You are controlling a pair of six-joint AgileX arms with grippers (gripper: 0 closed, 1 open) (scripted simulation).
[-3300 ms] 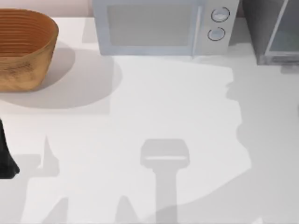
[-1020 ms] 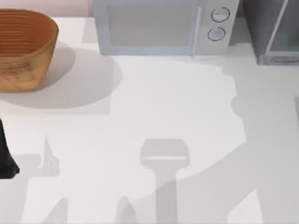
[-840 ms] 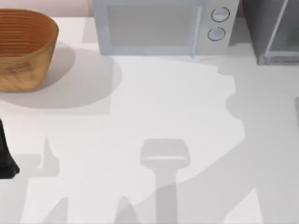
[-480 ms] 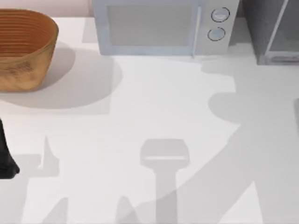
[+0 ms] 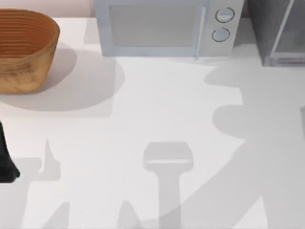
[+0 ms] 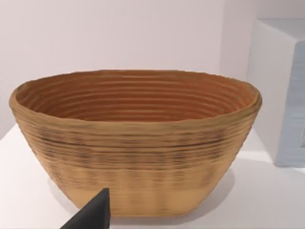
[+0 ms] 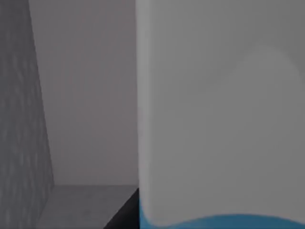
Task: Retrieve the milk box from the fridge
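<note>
White table (image 5: 157, 100), fridge (image 5: 267, 28) upper right of top frame; milk box (image 7: 219, 119) looms close before R wrist cam inside fridge, upright; R finger state can't tell; L arm (image 5: 5, 157) parked left edge.

The fridge (image 5: 276, 33) and basket (image 5: 26, 52) run past the top view's edges; the milk box (image 7: 219, 114) overflows the right wrist view.

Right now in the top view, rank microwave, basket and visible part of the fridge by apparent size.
1. microwave, largest.
2. basket, cut by the left edge.
3. fridge, smallest as seen, but cropped at the right edge, so its true size is unsure.
</note>
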